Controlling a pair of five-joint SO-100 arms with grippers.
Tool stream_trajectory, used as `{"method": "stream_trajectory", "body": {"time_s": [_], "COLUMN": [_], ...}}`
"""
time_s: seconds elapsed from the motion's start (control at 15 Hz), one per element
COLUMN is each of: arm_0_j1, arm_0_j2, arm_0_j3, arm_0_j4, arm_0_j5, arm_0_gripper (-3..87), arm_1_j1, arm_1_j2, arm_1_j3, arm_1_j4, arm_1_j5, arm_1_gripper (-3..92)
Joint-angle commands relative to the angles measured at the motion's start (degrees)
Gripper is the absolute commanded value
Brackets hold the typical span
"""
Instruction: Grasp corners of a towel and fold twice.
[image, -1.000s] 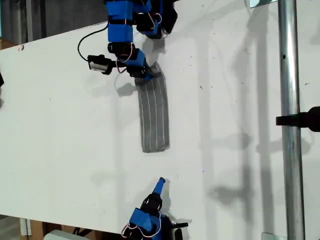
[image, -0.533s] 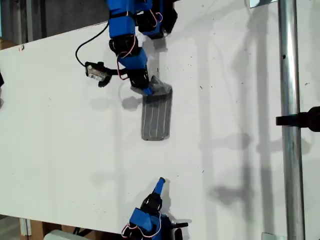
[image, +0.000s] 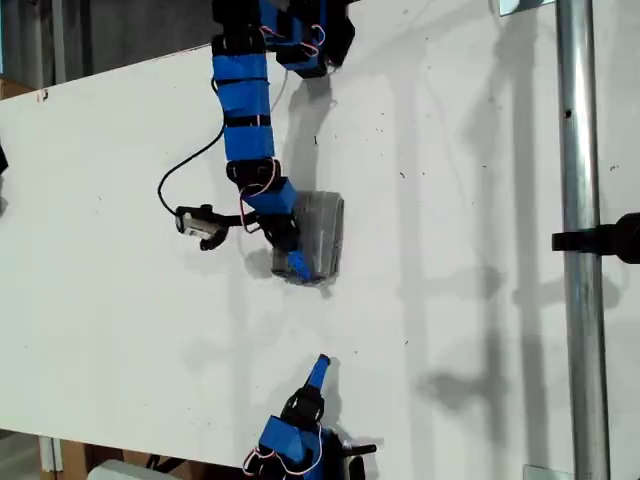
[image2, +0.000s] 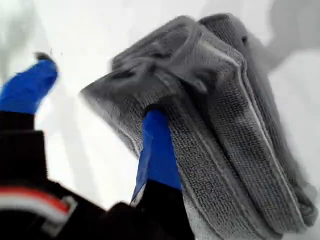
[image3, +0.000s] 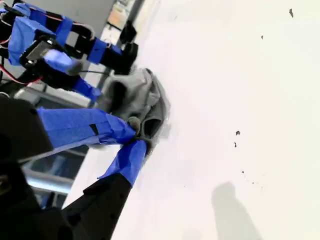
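Towel (image: 318, 232) is now lying on the white table (image: 120, 300) as a short stacked bundle, half its length of a second ago: the far end has been carried over onto the near end. First gripper (image: 296, 268), coming in from the exterior view's top, is sitting at the bundle's near edge, fingers (image2: 159, 150) apart, one under the top layer. Second gripper (image: 321, 366) is parked well clear at the exterior view's bottom, fingers together, holding nothing. Second fold looks basically laid; backing away is probably next.
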Motion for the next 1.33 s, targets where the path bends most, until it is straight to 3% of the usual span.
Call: {"method": "stream_trajectory", "body": {"time_s": [0.0, 0.07, 0.27, 0.33, 0.47, 0.6, 0.67, 0.73, 0.87, 0.93, 1.0, 1.07, 1.2, 1.27], "arm_0_j1": [-0.53, -0.70, -1.93, -2.37, -3.87, -9.58, -13.97, -16.70, -7.91, -4.92, -2.99, -2.29, -2.46, -2.46], "arm_0_j2": [0.35, 0.35, 0.35, 0.35, 0.09, 0.09, 0.00, -0.09, 0.00, 0.00, 0.00, 0.00, 0.00, 0.00], "arm_0_j3": [-1.67, -1.32, 2.20, 4.13, 4.31, 4.31, 4.31, 4.22, 3.78, 3.78, 3.87, 3.96, 3.96, 3.96], "arm_0_j4": [-2.37, -2.72, -2.72, -2.72, -2.64, 5.45, 13.01, 13.10, 13.89, 13.89, 13.71, 13.62, 13.62, 13.62], "arm_0_j5": [0.26, 0.35, -0.88, -0.53, -0.18, -6.24, -11.69, -2.72, -4.75, -2.37, 4.31, 4.48, 4.48, 4.48], "arm_0_gripper": [4.0, 4.0, -2.5, -2.5, -2.5, -2.3, -2.3, -2.2, -2.3, -2.3, -2.4, -2.4, -2.4, -2.4], "arm_1_j1": [2.29, 4.83, 14.77, 14.24, 11.60, 9.32, 7.12, 5.10, 3.96, 4.75, 5.45, 5.80, 7.91, 7.56], "arm_1_j2": [17.84, 25.75, 53.53, 66.27, 89.74, 105.91, 105.82, 105.47, 105.47, 105.47, 105.47, 105.38, 105.38, 105.38], "arm_1_j3": [3.34, 7.91, 37.44, 49.92, 61.87, 67.85, 71.10, 72.60, 72.60, 72.42, 72.51, 72.69, 72.77, 72.77], "arm_1_j4": [-12.04, -12.74, 10.55, 15.21, 33.13, 47.46, 45.70, 45.97, 45.70, 45.44, 44.12, 45.97, 45.97, 45.97], "arm_1_j5": [-6.68, -7.65, 9.58, 13.18, 19.16, 25.49, 25.66, 26.72, 28.12, 27.42, 24.43, 26.89, 26.37, 26.37], "arm_1_gripper": [53.6, 53.6, 53.2, 53.1, 52.8, 52.7, 52.5, 52.5, 52.5, 48.0, 21.5, 0.2, 1.7, 6.8]}}
